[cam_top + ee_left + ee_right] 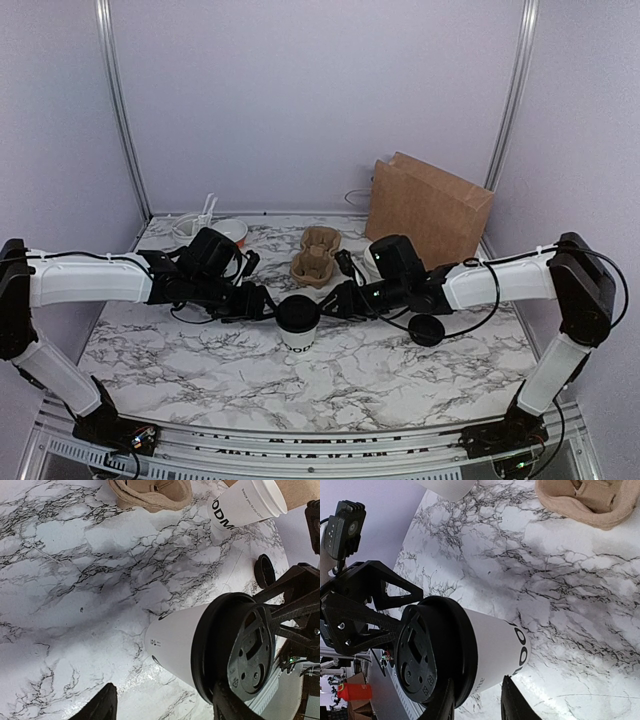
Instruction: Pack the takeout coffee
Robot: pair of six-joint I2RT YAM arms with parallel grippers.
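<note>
Left hand: spread wide, clamping nothing, tips just short of the small white paper cup with black lettering and a round black plastic lid. Stands upright on the marble-patterned bench, directly between both hands. Right hand: parted only narrowly, tips beside the lid's rim, nothing gripped.

Left arm and right arm: white tubular links, black joint housings, black cables looped alongside. Fingers are black open trusswork, fastened with screws.
</note>
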